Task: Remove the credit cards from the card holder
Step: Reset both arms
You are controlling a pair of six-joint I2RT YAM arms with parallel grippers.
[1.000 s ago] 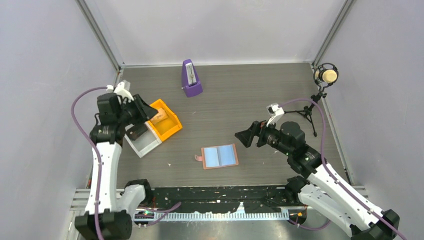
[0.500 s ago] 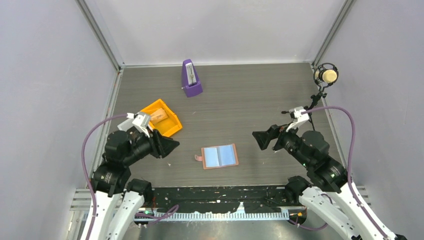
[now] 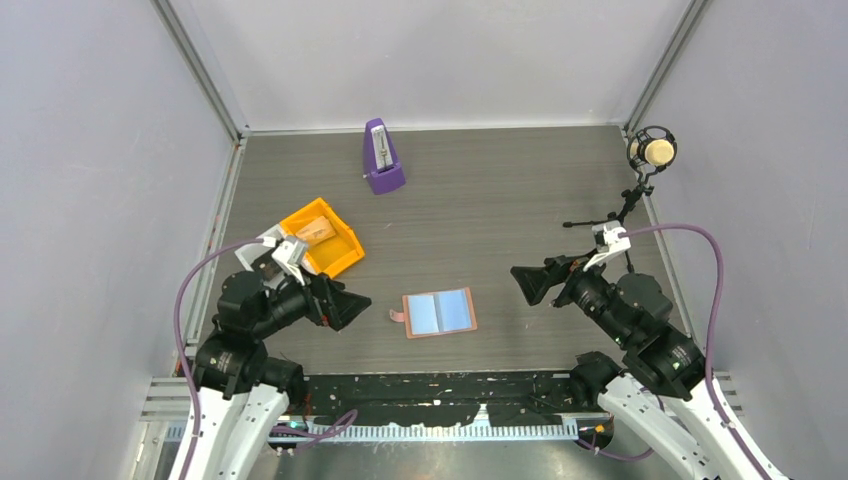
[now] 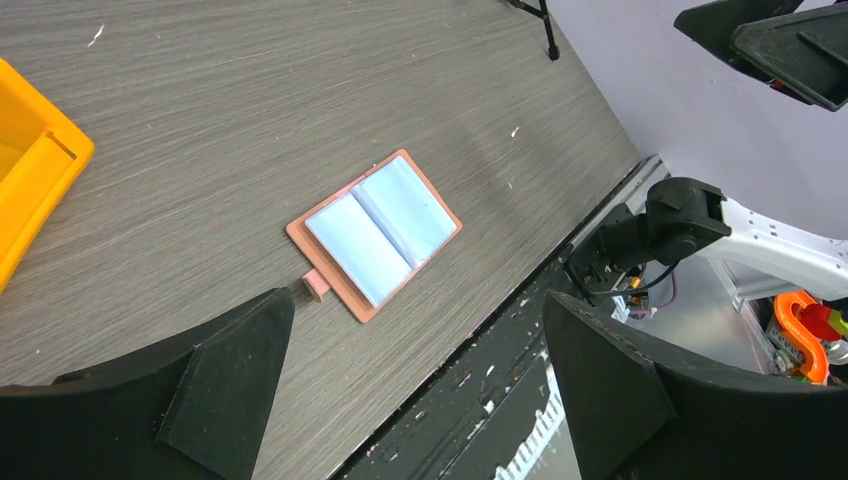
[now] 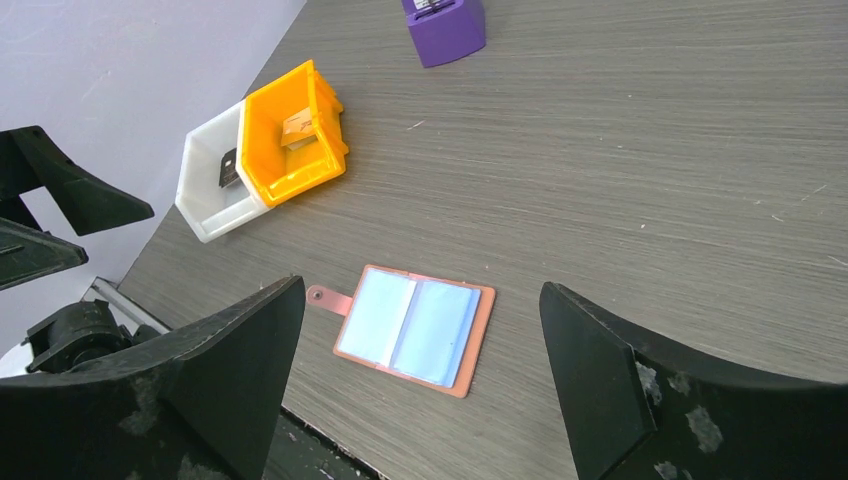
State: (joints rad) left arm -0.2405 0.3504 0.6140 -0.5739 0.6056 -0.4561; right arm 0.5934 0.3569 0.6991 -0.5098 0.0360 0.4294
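Observation:
The card holder lies spread open on the table, blue-grey faces up, with a salmon rim and its tab to the left. It also shows in both wrist views. No dark card shows on its faces. One dark credit card lies flat in the white bin. My left gripper hangs open left of the holder, holding nothing. To the holder's right my right gripper is open and empty, pointed at it.
An orange bin with a small tan item sits beside the white bin at the left. A purple metronome stands at the back. A microphone on a tripod is at the back right. The table's near edge runs just below the holder.
My left arm swung away from the bins, down toward the near edge, and its jaws opened wide. My right arm drew back to the right, still open. The holder stayed put.

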